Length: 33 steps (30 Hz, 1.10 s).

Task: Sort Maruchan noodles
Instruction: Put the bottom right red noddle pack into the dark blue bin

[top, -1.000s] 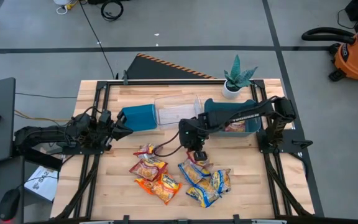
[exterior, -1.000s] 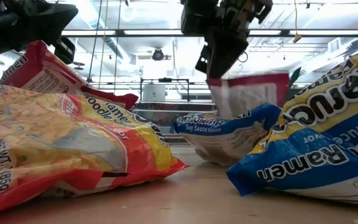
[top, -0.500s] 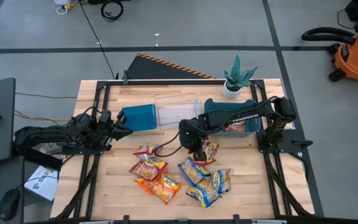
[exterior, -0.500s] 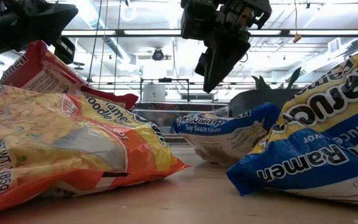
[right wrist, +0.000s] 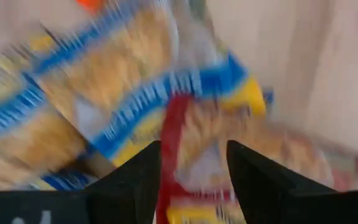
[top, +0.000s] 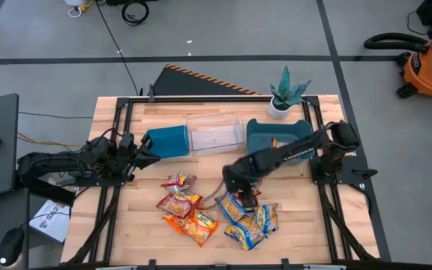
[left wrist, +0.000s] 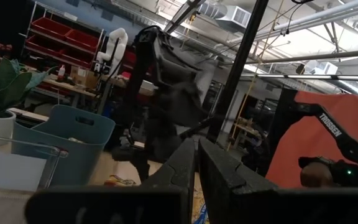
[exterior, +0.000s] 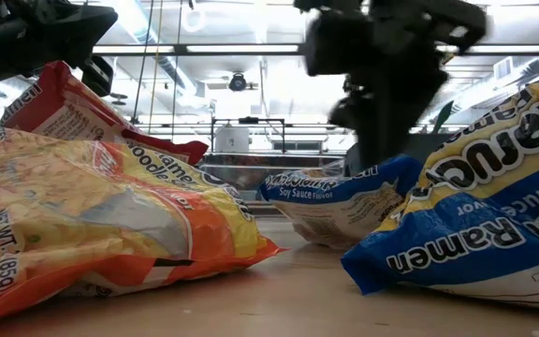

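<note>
Several Maruchan noodles packets lie flat on the wooden table near its front edge: orange-red ones (top: 180, 201) on the left and blue-and-yellow ones (top: 237, 208) on the right. A red-pink-and-yellow packet (right wrist: 211, 155) lies on top of the blue-and-yellow packets (right wrist: 117, 93). My right gripper (top: 244, 195) hangs open just above it, a finger on either side (right wrist: 193, 167). My left gripper (top: 147, 154) waits shut beside the left teal bin (top: 167, 141), holding nothing (left wrist: 197, 146).
A clear bin (top: 216, 135) stands between the two teal bins; the right teal bin (top: 257, 129) holds a packet (top: 280, 144). A potted plant (top: 283, 96) stands at the far right. Bare wood lies near the front left corner (top: 126, 225).
My right gripper has opened and let go of the red-pink-and-yellow packet, which hung below it a second ago and has dropped onto the packets. The gripper then moved down and toward the near edge, over the blue-and-yellow packets.
</note>
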{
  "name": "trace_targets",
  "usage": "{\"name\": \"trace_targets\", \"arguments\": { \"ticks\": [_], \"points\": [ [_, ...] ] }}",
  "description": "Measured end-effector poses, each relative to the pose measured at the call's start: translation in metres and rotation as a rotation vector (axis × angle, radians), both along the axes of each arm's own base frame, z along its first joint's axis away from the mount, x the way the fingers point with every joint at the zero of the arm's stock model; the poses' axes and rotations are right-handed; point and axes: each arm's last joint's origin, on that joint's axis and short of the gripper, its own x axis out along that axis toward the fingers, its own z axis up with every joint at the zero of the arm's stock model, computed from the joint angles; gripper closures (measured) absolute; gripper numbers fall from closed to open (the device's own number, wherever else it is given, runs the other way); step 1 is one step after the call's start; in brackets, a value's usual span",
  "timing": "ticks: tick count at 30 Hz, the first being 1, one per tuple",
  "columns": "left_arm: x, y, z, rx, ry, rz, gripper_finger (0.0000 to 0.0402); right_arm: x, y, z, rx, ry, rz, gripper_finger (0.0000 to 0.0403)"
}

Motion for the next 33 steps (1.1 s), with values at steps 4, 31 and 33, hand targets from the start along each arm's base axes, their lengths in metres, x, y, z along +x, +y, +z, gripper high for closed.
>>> {"name": "trace_targets", "arguments": {
  "ticks": [4, 31, 33],
  "points": [
    [0.000, 0.000, 0.000, 0.000, 0.001, 0.000, 0.0374, -0.014, 0.024, -0.002, -0.154, 0.045, 0.003, 0.0221],
    [0.000, 0.000, 0.000, 0.000, 0.000, 0.000, 0.0374, -0.056, 0.054, -0.035, -0.491, 0.073, 0.181, 0.0391],
    [0.000, 0.000, 0.000, 0.000, 0.000, 0.000, 0.0374, -0.056, 0.051, -0.032, -0.472, 0.084, 0.175, 0.0395]
  ]
}}
